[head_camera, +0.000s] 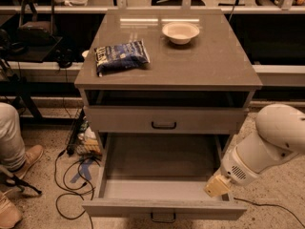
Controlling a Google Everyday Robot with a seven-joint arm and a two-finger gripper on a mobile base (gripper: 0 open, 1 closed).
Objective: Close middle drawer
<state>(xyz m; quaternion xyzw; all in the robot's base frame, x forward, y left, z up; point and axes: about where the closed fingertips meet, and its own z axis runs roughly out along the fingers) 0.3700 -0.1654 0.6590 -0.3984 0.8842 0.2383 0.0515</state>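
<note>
Progress nil: middle drawer (143,208) stands fully out, lower centre; gripper (217,186) at its right front corner, grip state we cannot tell; whole push remains.

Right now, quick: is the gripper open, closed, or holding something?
Gripper: open or closed cannot be told; it is at the right front corner of the pulled-out middle drawer.

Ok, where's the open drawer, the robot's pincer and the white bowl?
middle drawer (157,163), camera view, its bare floor.
pincer (218,186), camera view, its tan tip at the drawer's front right corner.
white bowl (180,32), camera view, its inside.
</note>
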